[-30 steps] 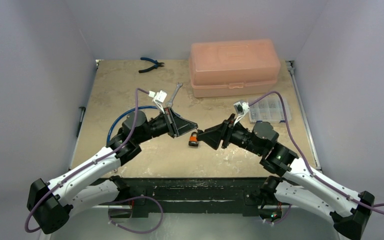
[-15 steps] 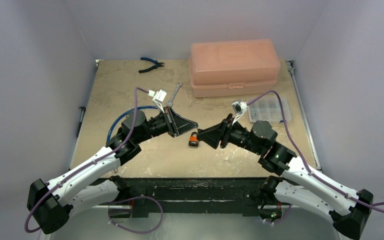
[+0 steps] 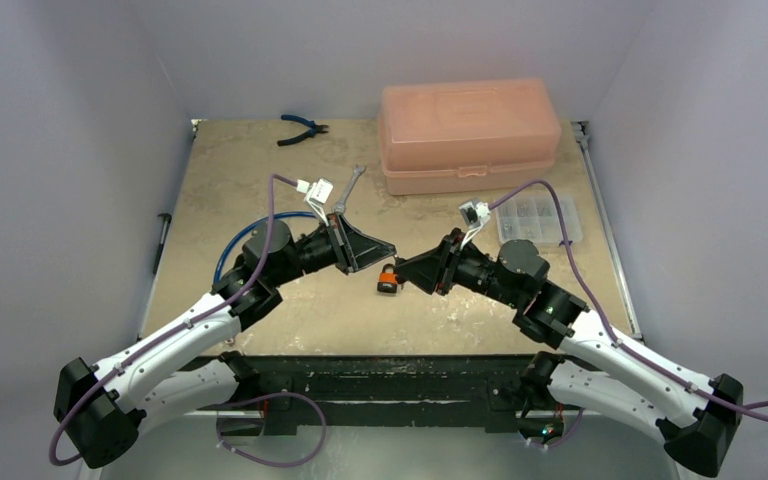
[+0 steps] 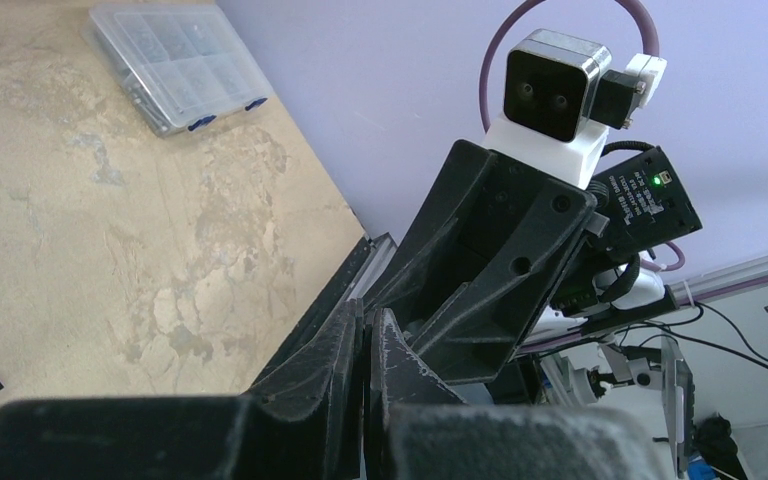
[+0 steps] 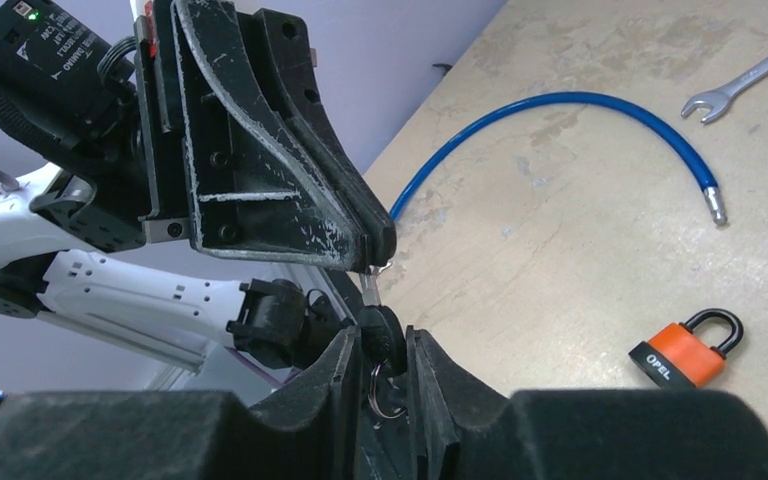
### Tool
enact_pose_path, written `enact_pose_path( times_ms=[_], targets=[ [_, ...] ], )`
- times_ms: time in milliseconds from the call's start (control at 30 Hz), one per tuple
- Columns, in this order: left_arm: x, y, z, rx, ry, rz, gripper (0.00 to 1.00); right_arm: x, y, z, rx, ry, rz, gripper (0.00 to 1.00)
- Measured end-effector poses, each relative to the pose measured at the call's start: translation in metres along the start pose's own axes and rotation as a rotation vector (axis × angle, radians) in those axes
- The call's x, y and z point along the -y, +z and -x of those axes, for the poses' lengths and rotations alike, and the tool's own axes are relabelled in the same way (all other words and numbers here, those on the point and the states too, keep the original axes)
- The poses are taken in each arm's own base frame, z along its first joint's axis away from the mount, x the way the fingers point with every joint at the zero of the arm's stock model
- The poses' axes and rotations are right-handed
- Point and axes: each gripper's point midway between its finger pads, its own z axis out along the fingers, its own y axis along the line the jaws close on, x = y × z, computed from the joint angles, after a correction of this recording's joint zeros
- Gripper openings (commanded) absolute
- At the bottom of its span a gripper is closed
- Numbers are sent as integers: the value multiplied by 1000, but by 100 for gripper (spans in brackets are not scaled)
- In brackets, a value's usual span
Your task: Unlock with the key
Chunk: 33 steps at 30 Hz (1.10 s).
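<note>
Leaning tip to tip, the left gripper [image 5: 372,250] pinches the key [image 5: 380,328] by its blade, and the right gripper [image 5: 380,352] squeezes its black head. The orange padlock [image 5: 687,351] lies flat nearby, shackle closed.

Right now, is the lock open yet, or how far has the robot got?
Not open yet. The key is off the table: the left gripper pinches its blade, the right gripper holds its black head. The orange padlock lies shut on the table. Still to do: key in, turn.

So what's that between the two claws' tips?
A key: the left gripper pinches its metal blade, the right gripper clamps its black head. The right wrist view shows it best.
</note>
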Motion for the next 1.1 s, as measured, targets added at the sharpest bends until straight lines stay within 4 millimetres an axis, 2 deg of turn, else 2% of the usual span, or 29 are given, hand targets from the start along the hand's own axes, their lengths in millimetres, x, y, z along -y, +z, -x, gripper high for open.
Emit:
enact_pose_path(
  times_ms=[100, 167, 200, 233, 267, 300, 333, 400, 567, 633, 733, 833, 933, 1100],
  targets=[
    [0, 0, 1, 5, 1, 2, 0, -1, 0, 0, -3, 2, 5, 0],
    [0, 0, 2, 8, 2, 0, 0, -2, 0, -1, -8, 2, 12, 0],
    [0, 0, 2, 9, 2, 0, 4, -2, 0, -1, -8, 3, 13, 0],
    [0, 0, 2, 10, 3, 0, 15, -3, 0, -2, -9, 4, 14, 0],
    [0, 0, 2, 9, 3, 2, 33, -3, 0, -2, -9, 3, 16, 0],
    [-1, 0, 2, 9, 7, 10, 63, -3, -1, -2, -10, 4, 17, 0],
    [-4, -1, 3, 10, 17, 26, 78, -2, -1, -3, -10, 5, 16, 0],
    [-8, -1, 6, 13, 41, 63, 93, 0, -1, -5, -15, 9, 9, 0],
    [-21, -6, 20, 35, 98, 203, 96, 9, -9, -7, -5, 18, -40, 0],
    [-32, -9, 23, 33, 124, 275, 95, 13, -14, -7, 0, 23, -66, 0],
    [-60, -11, 21, 3, 150, 412, 91, 21, -23, -6, 12, 30, -120, 0],
    [-97, -10, 9, -61, 156, 552, 90, 31, -32, -8, 18, 40, -181, 0],
    [-139, -10, -15, -162, 140, 692, 88, 40, -39, -11, 19, 48, -236, 0],
    [-189, -13, -47, -293, 111, 861, 85, 49, -50, -12, 28, 55, -293, 0]
  ],
)
